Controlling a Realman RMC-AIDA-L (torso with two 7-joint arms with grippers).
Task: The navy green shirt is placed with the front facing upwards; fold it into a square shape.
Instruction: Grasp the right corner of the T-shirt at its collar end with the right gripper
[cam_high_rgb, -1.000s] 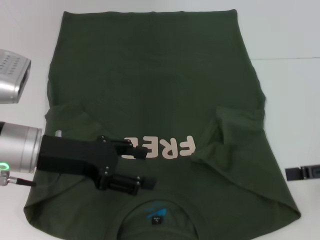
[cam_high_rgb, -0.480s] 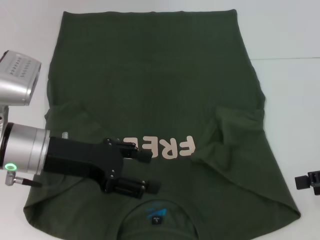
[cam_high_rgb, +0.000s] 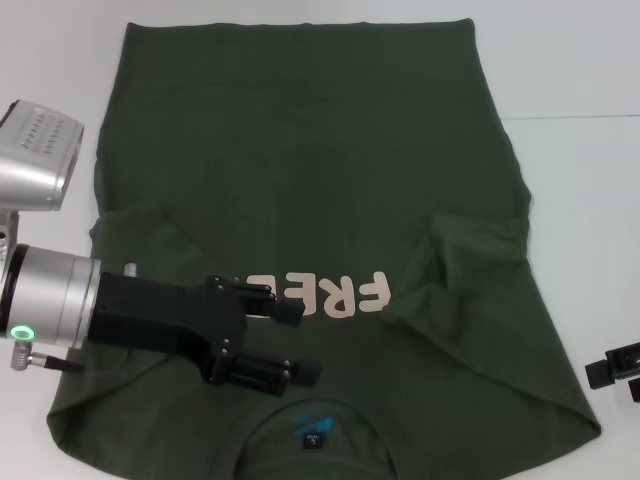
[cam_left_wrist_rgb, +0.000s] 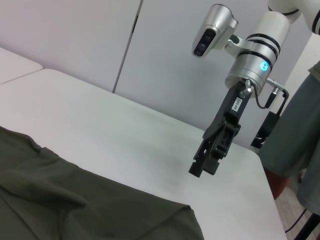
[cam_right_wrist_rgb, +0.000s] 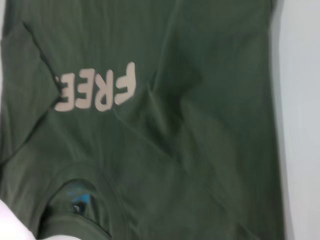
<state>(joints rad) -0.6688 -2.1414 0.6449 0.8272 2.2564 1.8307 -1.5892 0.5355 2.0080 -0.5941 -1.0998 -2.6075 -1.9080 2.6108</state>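
Left pincer (cam_high_rgb: 290, 343) open over navy green shirt (cam_high_rgb: 310, 150)

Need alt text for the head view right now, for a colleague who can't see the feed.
The navy green shirt lies front up on the white table, both sleeves folded inward, collar nearest the robot. The left gripper, jaws open, hovers over the chest beside the pink FREE print. The right gripper sits at the table's right edge, off the shirt.

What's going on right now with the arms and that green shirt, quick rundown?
Left gripper open, over the shirt near the collar. Right gripper off the shirt's edge above the table. Both sleeves folded inward, print up. Nothing in the way.
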